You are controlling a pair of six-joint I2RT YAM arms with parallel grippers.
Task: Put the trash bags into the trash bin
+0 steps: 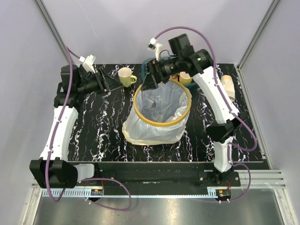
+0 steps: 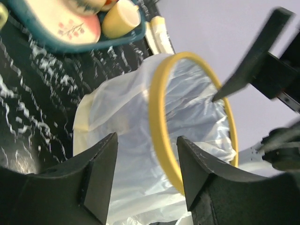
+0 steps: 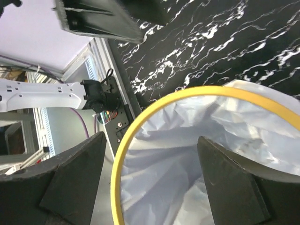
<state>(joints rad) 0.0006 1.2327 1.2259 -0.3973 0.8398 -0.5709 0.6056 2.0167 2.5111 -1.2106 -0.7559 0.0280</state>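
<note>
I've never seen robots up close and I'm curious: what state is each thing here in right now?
Left claw: open, empty, left of the bin.
Right claw: open, empty, over the bin's rim.
Trash bin: upright, lined with a bag.
Large trash bag: spread open inside the bin, edge draped over the rim.
Small bag bundle: lying on the table, outside the bin.
Yellow mug: upright on the table.

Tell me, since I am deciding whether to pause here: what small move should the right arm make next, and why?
Probably lift the right gripper straight up, clear of the round yellow-rimmed bin. Its jaws stand open and empty above the rim, and the large translucent cream-white film bag already lines the bin. A small pale cream bundle lies outside it, far right.
</note>
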